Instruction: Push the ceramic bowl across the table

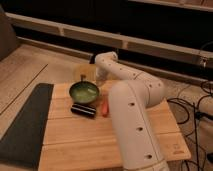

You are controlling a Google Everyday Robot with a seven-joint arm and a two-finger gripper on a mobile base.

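Observation:
The ceramic bowl [83, 92], dark green outside and glossy lighter green inside, sits on the far part of the light wooden table [90, 135]. My white arm rises from the near right, bends over the table and reaches left. My gripper [99, 78] is at the arm's end, just behind the bowl's far right rim and close against it. Whether it touches the rim is hidden by the arm.
A black oblong object [82, 109] lies just in front of the bowl, with a small orange-red object [105, 107] to its right. A flat, tan, board-like thing is behind the bowl. A dark grey mat [22, 125] lies on the floor just left of the table. Cables lie on the floor at right.

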